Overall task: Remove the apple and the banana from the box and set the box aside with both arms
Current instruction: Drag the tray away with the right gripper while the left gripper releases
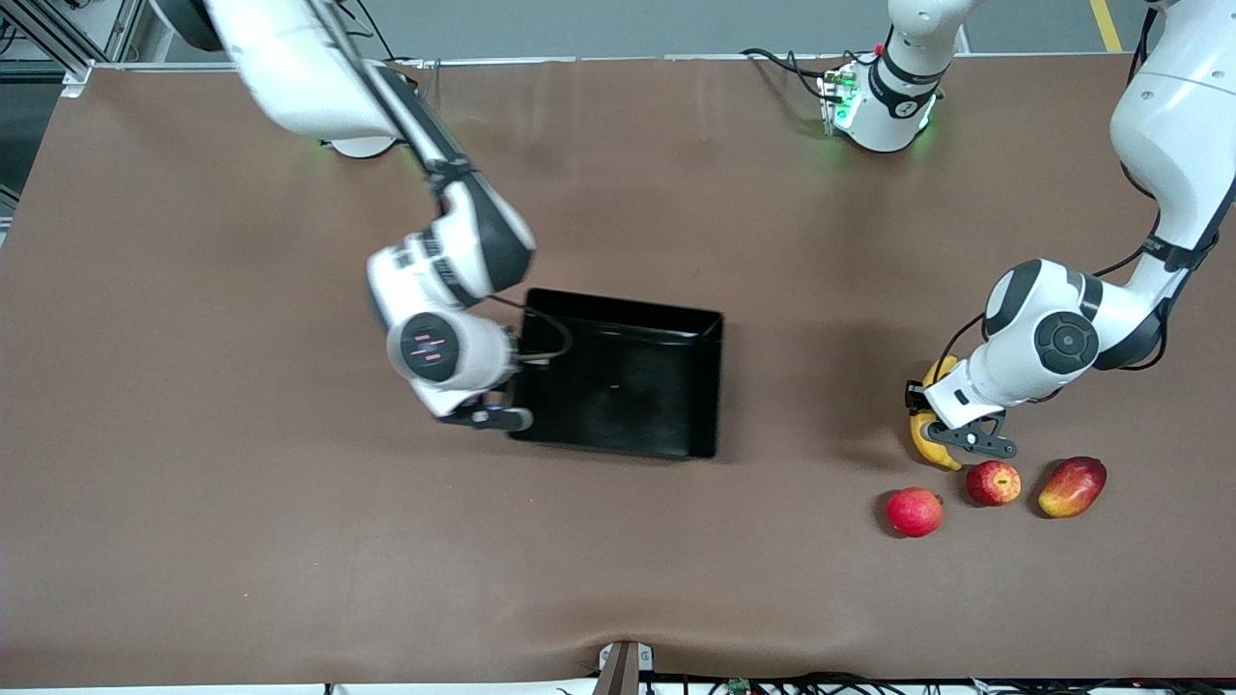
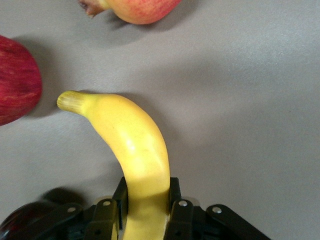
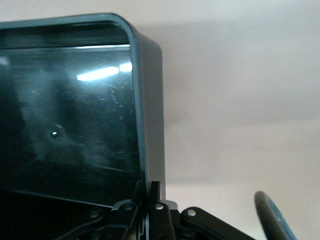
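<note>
The yellow banana (image 1: 933, 449) lies at the left arm's end of the table. My left gripper (image 1: 929, 421) is shut on it; in the left wrist view the fingers (image 2: 176, 197) clamp the banana (image 2: 135, 145) on both sides, low over the table (image 2: 240, 125). The red apple with yellow streaks (image 1: 994, 483) sits just nearer the front camera and shows beside the banana's tip as the apple (image 2: 15, 85). The black box (image 1: 628, 386) stands mid-table. My right gripper (image 1: 512, 391) is shut on the box wall (image 3: 149, 100) toward the right arm's end, pinched at the gripper (image 3: 150, 196).
A plain pinkish-red round fruit (image 1: 913, 512) and an oval red-yellow mango (image 1: 1072, 486) flank the apple, nearest the front camera. The round fruit also shows in the left wrist view (image 2: 142, 7). The box holds no fruit. Brown tabletop (image 1: 290, 531) surrounds everything.
</note>
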Robot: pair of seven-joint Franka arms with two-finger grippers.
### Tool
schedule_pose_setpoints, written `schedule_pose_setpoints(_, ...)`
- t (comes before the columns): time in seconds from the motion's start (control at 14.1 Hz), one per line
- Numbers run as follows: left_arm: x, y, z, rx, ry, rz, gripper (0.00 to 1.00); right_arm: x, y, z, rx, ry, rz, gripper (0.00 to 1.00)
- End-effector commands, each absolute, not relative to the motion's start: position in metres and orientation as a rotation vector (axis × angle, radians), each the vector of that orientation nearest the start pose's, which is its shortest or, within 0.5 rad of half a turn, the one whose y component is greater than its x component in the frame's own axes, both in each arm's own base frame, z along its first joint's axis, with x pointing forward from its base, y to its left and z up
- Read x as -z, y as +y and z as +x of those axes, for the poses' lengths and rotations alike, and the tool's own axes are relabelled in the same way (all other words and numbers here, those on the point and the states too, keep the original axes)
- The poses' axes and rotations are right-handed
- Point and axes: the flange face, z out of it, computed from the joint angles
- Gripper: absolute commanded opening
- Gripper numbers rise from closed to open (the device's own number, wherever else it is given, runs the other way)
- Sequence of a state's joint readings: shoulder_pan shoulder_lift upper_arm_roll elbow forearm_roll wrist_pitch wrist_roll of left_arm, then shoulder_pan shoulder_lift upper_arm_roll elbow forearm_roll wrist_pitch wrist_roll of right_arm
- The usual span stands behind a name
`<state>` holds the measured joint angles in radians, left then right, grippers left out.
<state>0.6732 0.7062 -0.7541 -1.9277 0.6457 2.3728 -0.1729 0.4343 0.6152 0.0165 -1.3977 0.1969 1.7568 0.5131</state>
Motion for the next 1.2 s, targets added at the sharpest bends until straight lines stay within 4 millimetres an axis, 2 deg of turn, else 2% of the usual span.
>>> schedule_pose_setpoints(0.0,-0.196,-0.025,0.616,0.036,0.44,-3.136,0.0,-0.375,0.239,0.625,-0.555,0.203,-3.002,0.0)
schedule_pose_setpoints(0.07,-0.196,-0.024,0.618,0.039,0.439,-3.136,0.27,-0.389,0.211,0.632,-0.538,0.171,-2.987,0.0)
schedule_pose_setpoints(0.14,-0.198,-0.024,0.619,0.045,0.438,-3.134,0.72,-0.401,0.193,0.636,-0.506,0.155,-2.989,0.0)
schedule_pose_setpoints(0.21,-0.2,-0.021,0.62,0.05,0.441,-3.13,1.0,-0.406,0.165,0.638,-0.526,0.153,-2.979,0.0)
schedule_pose_setpoints(0.35,-0.209,-0.019,0.622,0.07,0.45,-3.115,1.0,-0.409,0.099,0.641,-0.585,0.148,-2.94,0.0)
schedule_pose_setpoints(0.42,-0.222,-0.02,0.625,0.094,0.451,-3.099,1.0,-0.41,0.068,0.643,-0.585,0.125,-2.923,0.0)
schedule_pose_setpoints(0.5,-0.238,-0.024,0.626,0.112,0.454,-3.081,1.0,-0.414,0.043,0.644,-0.567,0.116,-2.941,0.0)
schedule_pose_setpoints(0.64,-0.275,-0.041,0.627,0.129,0.449,-3.047,1.0,-0.41,-0.011,0.643,-0.579,0.146,-3.02,0.0)
schedule_pose_setpoints(0.78,-0.32,-0.052,0.625,0.18,0.381,-2.996,1.0,-0.392,-0.08,0.634,-0.593,0.129,-2.972,0.0)
schedule_pose_setpoints(0.92,-0.36,-0.063,0.62,0.2,0.376,-2.938,1.0,-0.378,-0.137,0.625,-0.54,0.064,-2.944,0.0)
schedule_pose_setpoints(1.13,-0.426,-0.063,0.628,0.164,0.259,-2.957,1.0,-0.342,-0.195,0.607,-0.471,-0.094,-2.908,0.0)
